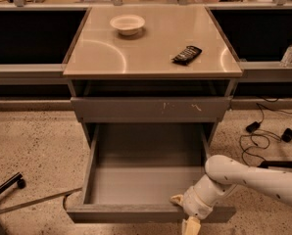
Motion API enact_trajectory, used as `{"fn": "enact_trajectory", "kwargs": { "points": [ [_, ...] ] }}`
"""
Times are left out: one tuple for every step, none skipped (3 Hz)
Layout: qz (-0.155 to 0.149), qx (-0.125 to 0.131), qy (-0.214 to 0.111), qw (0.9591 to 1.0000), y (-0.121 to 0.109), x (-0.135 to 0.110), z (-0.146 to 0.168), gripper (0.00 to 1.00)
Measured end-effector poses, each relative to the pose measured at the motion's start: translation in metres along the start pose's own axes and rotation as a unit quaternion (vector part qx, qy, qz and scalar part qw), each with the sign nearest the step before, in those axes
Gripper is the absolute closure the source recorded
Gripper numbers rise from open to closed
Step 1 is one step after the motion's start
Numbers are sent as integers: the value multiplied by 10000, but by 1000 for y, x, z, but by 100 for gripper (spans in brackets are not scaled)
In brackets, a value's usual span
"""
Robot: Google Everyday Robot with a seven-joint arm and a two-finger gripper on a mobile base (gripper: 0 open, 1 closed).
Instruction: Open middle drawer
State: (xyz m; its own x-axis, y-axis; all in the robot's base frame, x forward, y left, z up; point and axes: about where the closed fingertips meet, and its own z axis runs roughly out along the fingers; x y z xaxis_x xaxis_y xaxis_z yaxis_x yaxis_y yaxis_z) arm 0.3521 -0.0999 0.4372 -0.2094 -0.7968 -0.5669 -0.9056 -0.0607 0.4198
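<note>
Camera view shows the drawer (136,186) well out under the scuffed front (151,109), gripper (184,213) at its front's right end (clamped or not, I cannot tell), so I'd pull straight, evenly.

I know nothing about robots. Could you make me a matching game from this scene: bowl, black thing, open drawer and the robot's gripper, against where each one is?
Things:
1. white bowl
2. black object
3. middle drawer
4. gripper

Places:
A. at the open drawer's front edge, towards its right end
B. far part of the cabinet top, left of centre
C. pulled out, below the scuffed drawer front
D. on the cabinet top, right side, nearer the front

Pairs: 1-B, 2-D, 3-C, 4-A.
</note>
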Motion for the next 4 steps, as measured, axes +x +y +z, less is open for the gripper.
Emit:
{"fn": "enact_trajectory", "kwargs": {
  "points": [
    [1, -1, -1, 10000, 0, 0, 0, 0],
    [51, -71, -40, 10000, 13, 4, 5, 0],
    [126, -200, -152, 9996, 30, 7, 11, 0],
    [126, -200, -152, 9996, 30, 7, 11, 0]
  ]
}}
